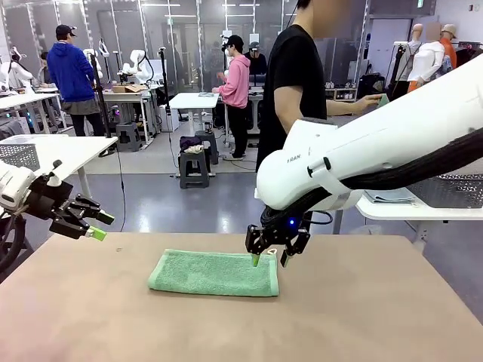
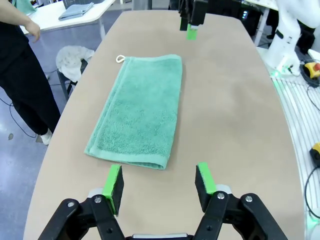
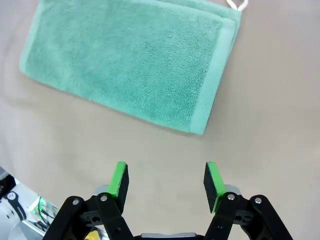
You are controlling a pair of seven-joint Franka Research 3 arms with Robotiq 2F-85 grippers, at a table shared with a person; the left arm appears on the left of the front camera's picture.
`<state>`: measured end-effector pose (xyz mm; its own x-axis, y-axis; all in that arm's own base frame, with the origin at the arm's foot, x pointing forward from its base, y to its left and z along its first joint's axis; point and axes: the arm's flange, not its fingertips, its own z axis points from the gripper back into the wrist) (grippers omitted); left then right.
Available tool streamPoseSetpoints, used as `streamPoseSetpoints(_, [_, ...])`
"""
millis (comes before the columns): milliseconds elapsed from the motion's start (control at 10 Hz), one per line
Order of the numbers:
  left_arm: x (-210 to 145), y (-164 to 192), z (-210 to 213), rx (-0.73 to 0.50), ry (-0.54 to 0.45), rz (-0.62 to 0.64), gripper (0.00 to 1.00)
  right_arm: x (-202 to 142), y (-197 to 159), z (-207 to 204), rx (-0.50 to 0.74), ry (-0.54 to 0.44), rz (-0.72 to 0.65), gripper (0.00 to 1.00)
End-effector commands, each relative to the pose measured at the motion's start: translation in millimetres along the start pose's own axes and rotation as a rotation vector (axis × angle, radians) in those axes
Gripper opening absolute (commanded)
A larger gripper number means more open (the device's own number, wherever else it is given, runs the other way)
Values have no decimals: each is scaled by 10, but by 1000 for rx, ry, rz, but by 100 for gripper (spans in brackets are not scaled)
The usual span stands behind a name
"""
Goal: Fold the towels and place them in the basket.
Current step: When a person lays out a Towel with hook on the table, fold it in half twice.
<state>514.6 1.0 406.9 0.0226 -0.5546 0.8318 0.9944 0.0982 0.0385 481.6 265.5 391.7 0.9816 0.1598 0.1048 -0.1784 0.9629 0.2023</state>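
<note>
On the table (image 1: 377,317) lies 1 folded mint towel (image 1: 213,273). Near its right end hangs the right gripper (image 1: 270,261), jaws spread; the left gripper (image 1: 101,226) hovers well to its left, also spread.

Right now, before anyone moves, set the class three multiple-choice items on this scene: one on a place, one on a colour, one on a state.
1. Where is the right gripper?
A. By one end of the towel.
B. Pressed on the towel's middle.
C. Far off to the towel's left.
2. What colour is the towel?
A. Grey-blue.
B. Mint green.
C. Cream.
3. On the left gripper, the fingers are:
A. Shut on the towel.
B. Shut, empty.
C. Open, empty.
Answers: 1 A, in the front view it hangs by the towel's right end; 2 B, the cloth is plainly green; 3 C, bare table shows between them.
</note>
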Motion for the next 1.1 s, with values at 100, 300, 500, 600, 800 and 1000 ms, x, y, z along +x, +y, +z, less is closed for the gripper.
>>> streamPoseSetpoints(100, [2,-24,8,2,-2,-12,73,244,-32,-258,-22,-31,-172,76])
streamPoseSetpoints(300, [2,-24,8,2,-2,-12,73,355,-131,-434,-47,-55,-204,76])
streamPoseSetpoints(500, [2,-24,8,2,-2,-12,73,446,-206,-573,-89,-88,-232,76])
streamPoseSetpoints(600, [2,-24,8,2,-2,-12,73,482,-234,-631,-98,-114,-240,76])
streamPoseSetpoints(800, [2,-24,8,2,-2,-12,73,591,-309,-778,-103,-136,-271,76])
streamPoseSetpoints(1000, [2,-24,8,2,-2,-12,73,665,-317,-883,-106,-145,-289,76])
